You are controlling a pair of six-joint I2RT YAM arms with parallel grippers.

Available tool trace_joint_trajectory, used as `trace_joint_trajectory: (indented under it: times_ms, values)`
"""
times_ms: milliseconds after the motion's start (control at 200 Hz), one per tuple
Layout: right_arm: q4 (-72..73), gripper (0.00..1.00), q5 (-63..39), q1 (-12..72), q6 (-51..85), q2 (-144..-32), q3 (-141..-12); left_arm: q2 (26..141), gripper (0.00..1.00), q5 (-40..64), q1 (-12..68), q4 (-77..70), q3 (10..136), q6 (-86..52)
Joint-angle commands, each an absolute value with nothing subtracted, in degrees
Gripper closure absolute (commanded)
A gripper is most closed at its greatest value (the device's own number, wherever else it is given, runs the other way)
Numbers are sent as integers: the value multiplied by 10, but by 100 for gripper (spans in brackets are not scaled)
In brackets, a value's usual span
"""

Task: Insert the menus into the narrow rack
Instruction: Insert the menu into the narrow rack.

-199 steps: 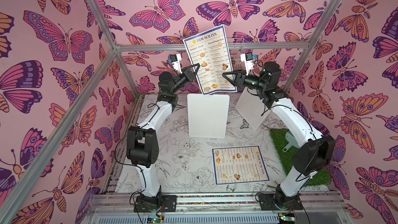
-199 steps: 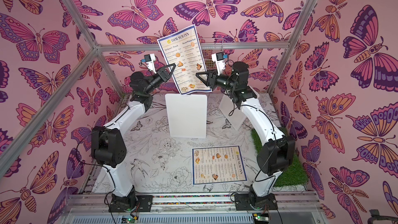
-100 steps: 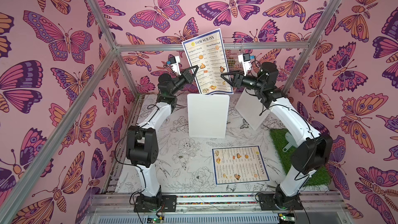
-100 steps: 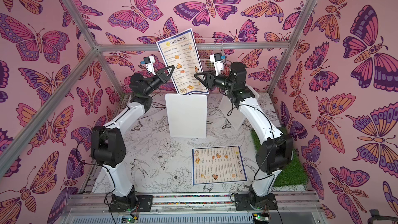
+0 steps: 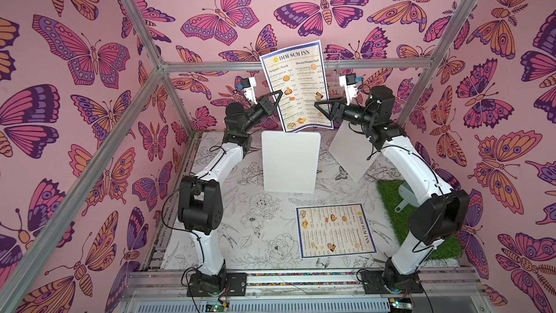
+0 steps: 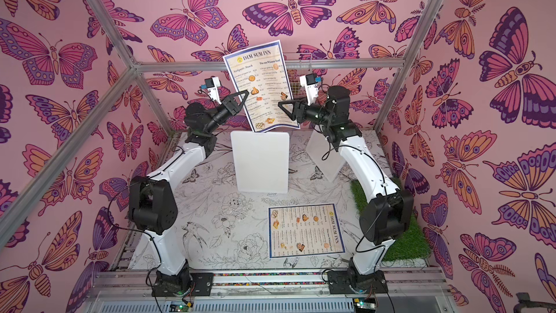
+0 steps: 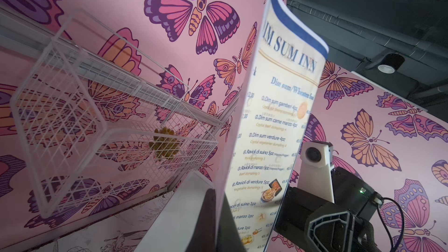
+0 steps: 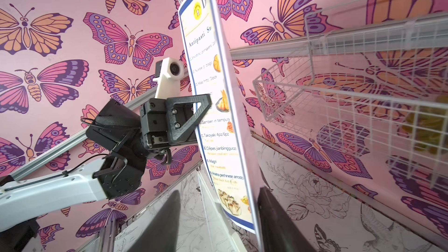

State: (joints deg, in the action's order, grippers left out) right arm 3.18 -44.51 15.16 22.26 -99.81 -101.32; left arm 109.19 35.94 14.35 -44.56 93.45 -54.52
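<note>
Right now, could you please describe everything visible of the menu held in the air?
The raised menu is a thin sheet, cream with a blue border, headed DIM SUM INN over food photos and price lists. It stands upright, slightly bowed, above the white board. The left gripper pinches one side edge; the right gripper straddles the other, open.

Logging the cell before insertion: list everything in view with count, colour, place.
menus: 2, cream, blue border; raised menu upright between the tools, flat menu on the table
boards: 2; white board mid-table, white board beside it
rack: 1, white wire, back wall
lump: 1, yellow-green, in rack
mat: 1, green, beside flat menu
grey item: 1, on mat, partly hidden
left tool: shut on raised menu's edge
right tool: open, at its other edge
</note>
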Motion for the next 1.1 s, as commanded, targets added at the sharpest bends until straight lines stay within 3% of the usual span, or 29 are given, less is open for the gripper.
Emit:
trace_joint_trajectory:
  times_ms: [0,1097]
  values:
    - [29,46,-448,141,216,-978,-1023,1080,100,353,150,-462,950,-548]
    - [44,46,-466,123,234,-980,-1027,1081,100,340,165,-445,958,-535]
